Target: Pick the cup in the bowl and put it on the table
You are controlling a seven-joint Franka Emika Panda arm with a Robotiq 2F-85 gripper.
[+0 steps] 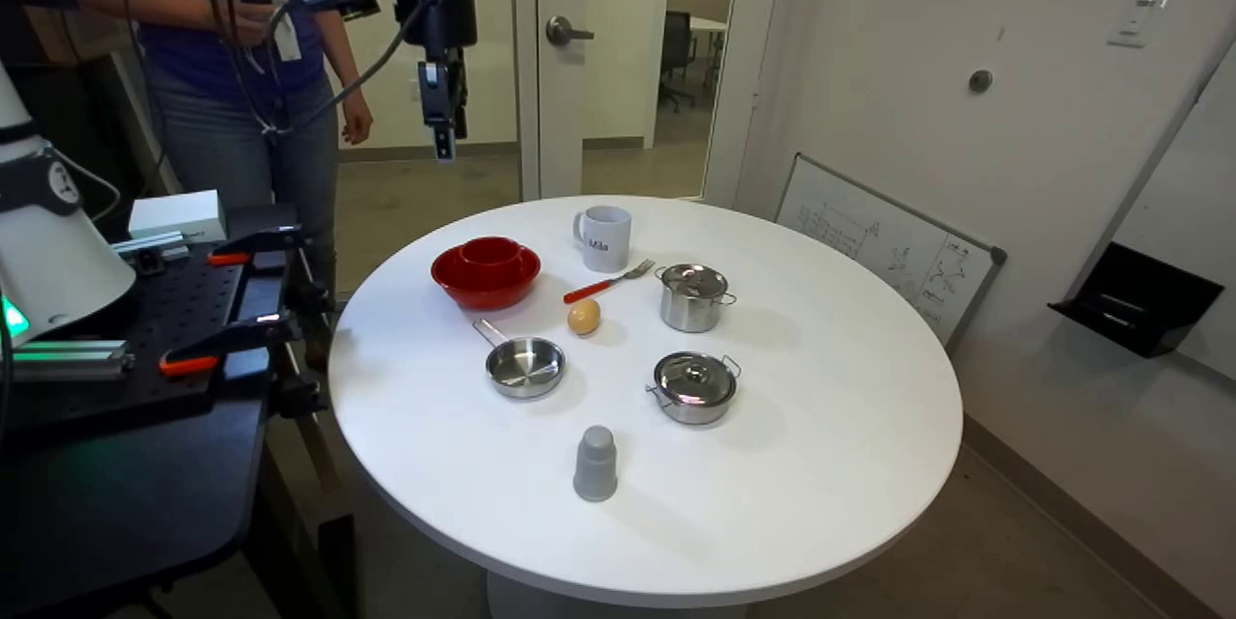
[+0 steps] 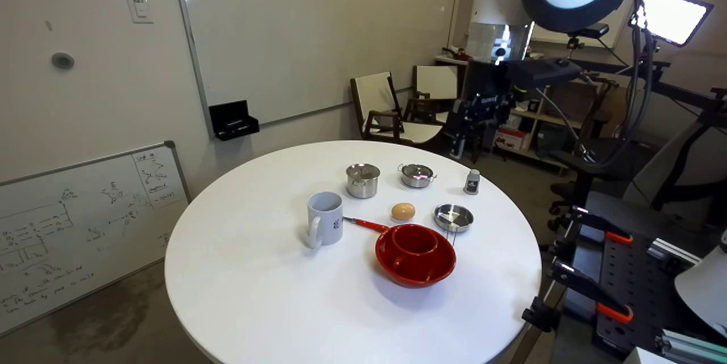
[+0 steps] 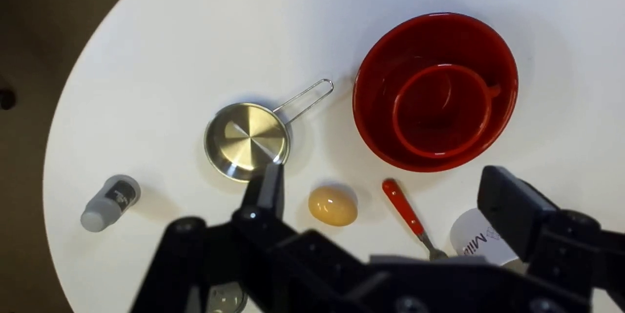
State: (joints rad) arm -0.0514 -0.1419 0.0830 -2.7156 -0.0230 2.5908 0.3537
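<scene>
The round table [image 1: 821,464] bears a glossy red bowl [image 3: 415,44] (cup [image 3: 442,113] inside).

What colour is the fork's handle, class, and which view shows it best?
The fork's handle is red; the wrist view shows it best.

- We see a small, glossy red cup [image 3: 442,113] sitting mouth upward inside the bowl [image 3: 434,34], off-centre, with its little handle near the bowl's rim.
- We see the bowl in the same red, wide and round, standing upright with its wall all around the cup.
- Under the bowl we see the worktop [image 2: 255,296], large, round and white.
</scene>
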